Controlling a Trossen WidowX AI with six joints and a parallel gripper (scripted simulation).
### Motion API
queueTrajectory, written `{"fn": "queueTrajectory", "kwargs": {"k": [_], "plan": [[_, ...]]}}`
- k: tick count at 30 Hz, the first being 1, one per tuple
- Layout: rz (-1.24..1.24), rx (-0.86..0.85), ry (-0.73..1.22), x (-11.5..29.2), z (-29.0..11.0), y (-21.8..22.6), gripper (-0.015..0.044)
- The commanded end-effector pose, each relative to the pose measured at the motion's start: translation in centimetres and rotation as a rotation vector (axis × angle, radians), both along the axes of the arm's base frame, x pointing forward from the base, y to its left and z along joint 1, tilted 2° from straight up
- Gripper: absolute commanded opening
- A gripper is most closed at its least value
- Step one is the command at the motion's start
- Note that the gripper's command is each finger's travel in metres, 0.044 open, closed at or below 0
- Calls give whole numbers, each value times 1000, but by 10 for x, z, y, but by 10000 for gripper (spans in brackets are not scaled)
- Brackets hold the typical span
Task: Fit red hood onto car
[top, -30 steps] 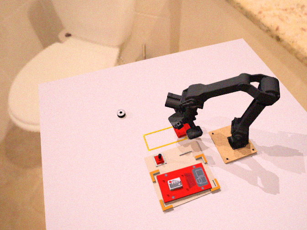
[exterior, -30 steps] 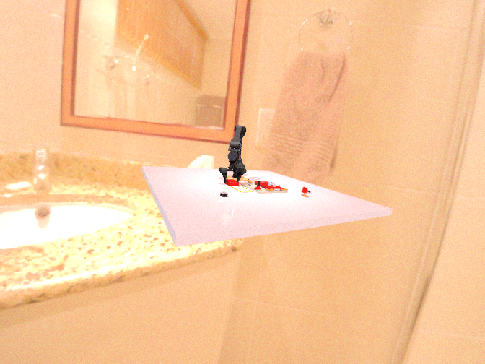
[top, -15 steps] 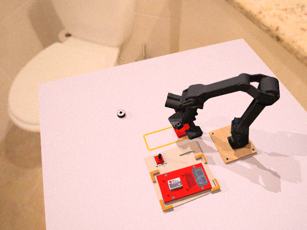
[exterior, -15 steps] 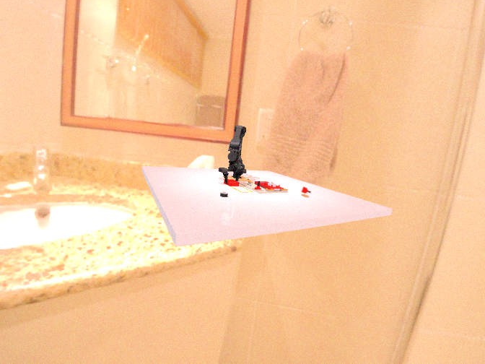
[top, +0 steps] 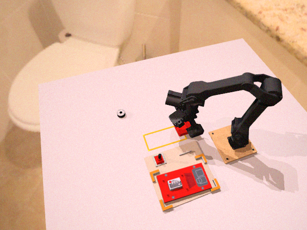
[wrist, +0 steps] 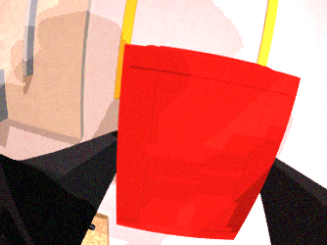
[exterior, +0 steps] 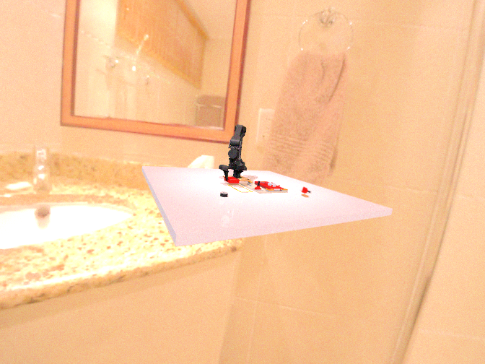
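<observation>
1. The gripper (top: 186, 127) is clamped on the hood (wrist: 198, 146), one dark finger pressed to each long flank of the red shell in the wrist view. The hood looks to be resting on the bench (top: 89, 138) or barely off it (I cannot tell which).

2. The hood sits at the near-arm end of the yellow outline (top: 156, 139), overlapping its corner.

3. The chassis (top: 184, 182) lies in its jig (top: 166, 204) well apart from the held hood, toward the lower edge of the top view, with the engine block (top: 174, 184) toward its left half.

4. What the carry turns on: the pegs around the engine block are too small to make out, so the hood's axis must be matched to the deck judging by the chassis outline; it seems to need a turn before lowering.
</observation>
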State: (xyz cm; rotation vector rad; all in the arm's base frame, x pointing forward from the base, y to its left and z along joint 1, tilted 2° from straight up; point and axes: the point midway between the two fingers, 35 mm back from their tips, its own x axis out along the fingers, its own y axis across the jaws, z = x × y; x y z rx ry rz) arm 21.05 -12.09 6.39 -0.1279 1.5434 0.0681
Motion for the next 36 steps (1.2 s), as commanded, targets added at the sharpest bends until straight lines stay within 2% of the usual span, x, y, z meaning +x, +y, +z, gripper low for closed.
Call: {"fn": "queueTrajectory", "kwargs": {"k": [1,19,27,36], "plan": [[-2,-4,-8,1,13,0,0],[-2,-4,-8,-1,76,2,0],[2,-2,-6,1,77,4,0],[9,4,-10,26,79,26,0]]}}
